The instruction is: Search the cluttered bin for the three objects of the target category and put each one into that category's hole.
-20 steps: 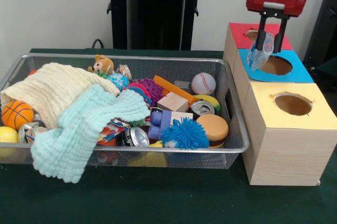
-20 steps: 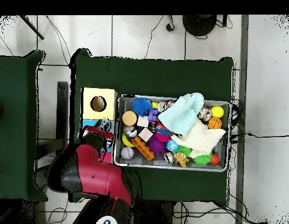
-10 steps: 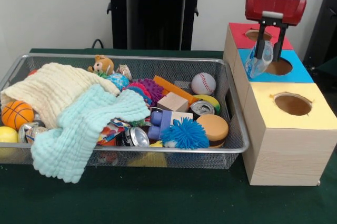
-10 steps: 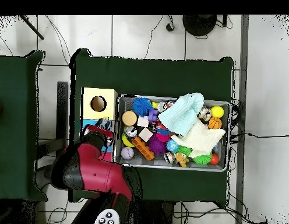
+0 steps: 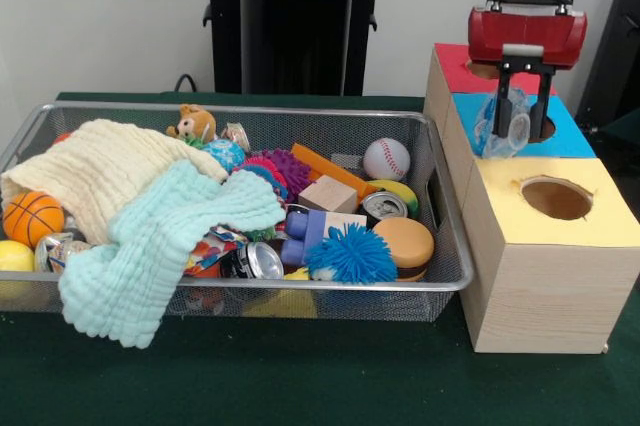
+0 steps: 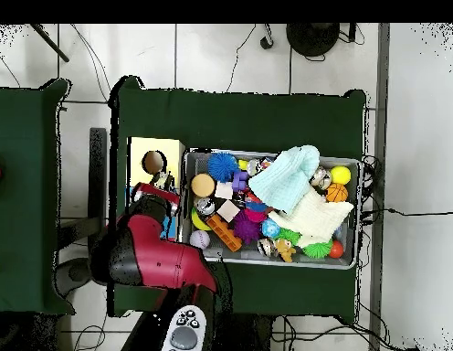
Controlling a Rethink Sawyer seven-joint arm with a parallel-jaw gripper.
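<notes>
your gripper [image 5: 522, 122]: jaws clamped on crumpled clear plastic bottle [image 5: 503, 124] | bottle hangs over blue box [image 5: 570, 138], at its hole | wire bin [image 5: 440, 271] of toys, cloths left of boxes on your counter [image 5: 300, 376]

1. The red and black arm [image 6: 143, 256] reaches down at the right of the front view, its wrist tilted.
2. The gripper [image 5: 521, 106] points down at a slant, its two black fingers [image 5: 541, 96] closed around a crumpled clear plastic piece [image 5: 502, 124].
</notes>
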